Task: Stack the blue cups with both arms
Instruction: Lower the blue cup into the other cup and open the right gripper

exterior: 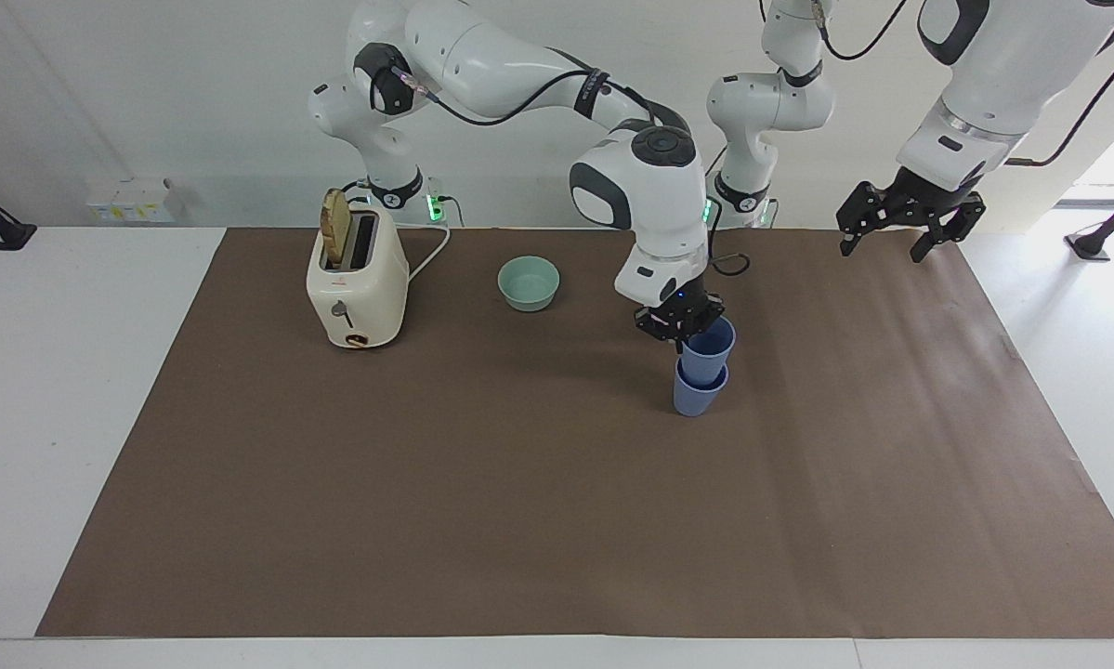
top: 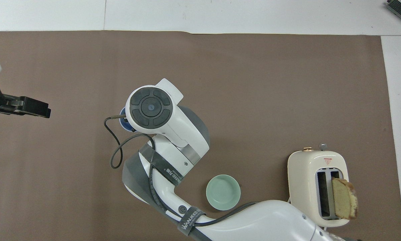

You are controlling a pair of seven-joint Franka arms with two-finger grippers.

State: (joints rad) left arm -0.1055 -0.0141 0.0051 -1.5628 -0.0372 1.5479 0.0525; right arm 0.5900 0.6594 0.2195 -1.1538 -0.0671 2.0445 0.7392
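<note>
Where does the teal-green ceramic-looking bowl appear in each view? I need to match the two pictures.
Facing view: the teal-green bowl sits high in the picture, between the cream toaster and the right arm's wrist.
Overhead view: the bowl sits low, centre-right, beside the right arm's forearm.
Shared landmark: the toaster, toward the right arm's end of the table.

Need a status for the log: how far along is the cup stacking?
Nearly done. The upper blue cup sits nested in the lower blue cup, which stands on the brown mat. The right hand is shut on the upper cup's rim. Left to do: release it. The left hand waits open, up over the mat's edge.
</note>
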